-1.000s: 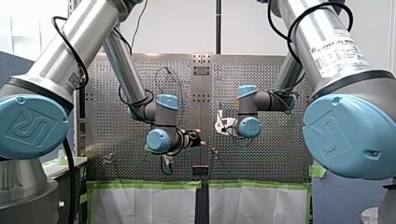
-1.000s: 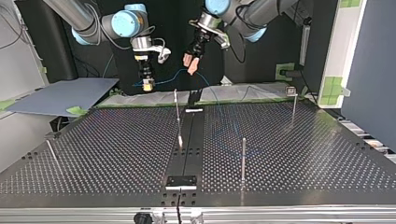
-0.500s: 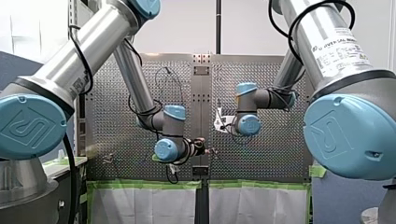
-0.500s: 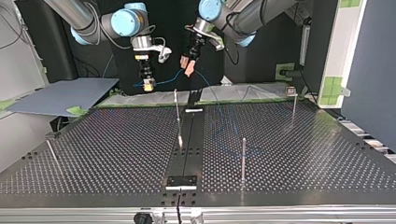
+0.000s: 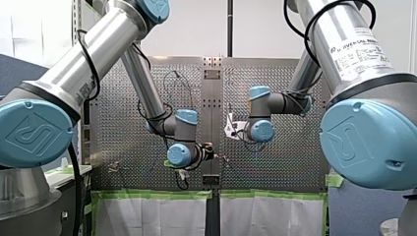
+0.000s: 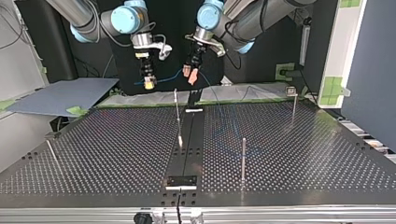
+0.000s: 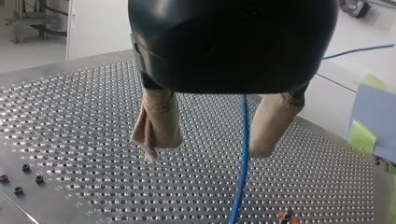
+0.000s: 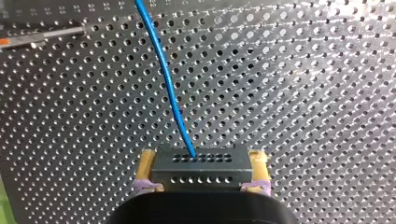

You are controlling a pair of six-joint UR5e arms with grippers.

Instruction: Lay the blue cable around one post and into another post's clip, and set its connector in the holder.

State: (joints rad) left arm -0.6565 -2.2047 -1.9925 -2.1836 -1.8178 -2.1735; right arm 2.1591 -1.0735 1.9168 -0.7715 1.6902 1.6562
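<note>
The thin blue cable (image 8: pixel 168 93) is hanging slack over the perforated metal bench (image 7: pixel 70 116). It is probably light and floppy, so it is best held near its dark perforated connector block (image 8: pixel 200 165). My right claw (image 8: pixel 203 161) is clamping that block, and my left claw (image 7: pixel 210 142) is gaping wide around the cable.

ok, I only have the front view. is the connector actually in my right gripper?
Observer: Yes. Right wrist view shows the right gripper shut on the connector, a yellow pad on either side.
Operator: left gripper holding the cable?
Observer: No. Left wrist view shows the left gripper open. The blue cable runs between its fingers, not gripped.
Operator: where does the cable go from there?
Observer: Top view shows it spanning from the connector to the left gripper, then dropping to the table. Past that it is too faint to trace.
</note>
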